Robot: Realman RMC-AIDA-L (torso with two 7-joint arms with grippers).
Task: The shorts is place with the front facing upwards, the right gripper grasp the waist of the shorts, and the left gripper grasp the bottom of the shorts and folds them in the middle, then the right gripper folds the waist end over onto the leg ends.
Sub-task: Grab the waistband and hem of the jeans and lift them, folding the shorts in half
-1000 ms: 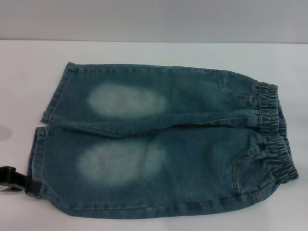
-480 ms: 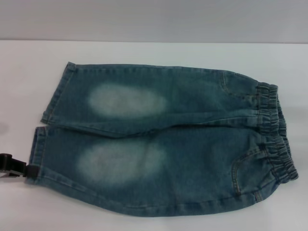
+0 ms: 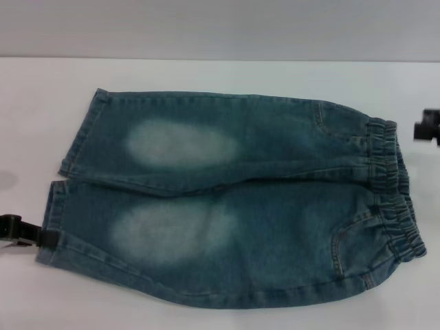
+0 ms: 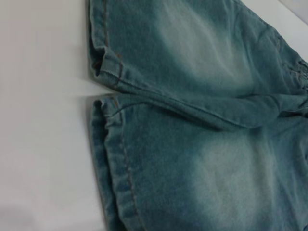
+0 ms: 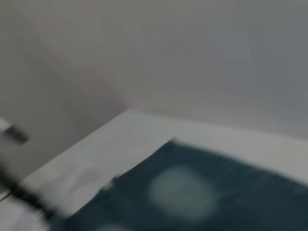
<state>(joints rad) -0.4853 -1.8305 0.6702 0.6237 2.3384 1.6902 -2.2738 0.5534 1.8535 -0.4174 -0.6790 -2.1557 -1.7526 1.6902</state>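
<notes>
Denim shorts (image 3: 234, 199) lie flat on the white table (image 3: 41, 96), waist to the right. Left gripper (image 3: 20, 234) touches the near hem, right gripper (image 3: 427, 126) hangs beside the waistband — the left's fingers are nearly closed; whether the right's are parted or closed, I cannot tell. A pinch catching one layer — the fold skews.

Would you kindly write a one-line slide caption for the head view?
Denim shorts lie flat on the white table; left gripper at the leg hem, right gripper beside the waistband.
</notes>
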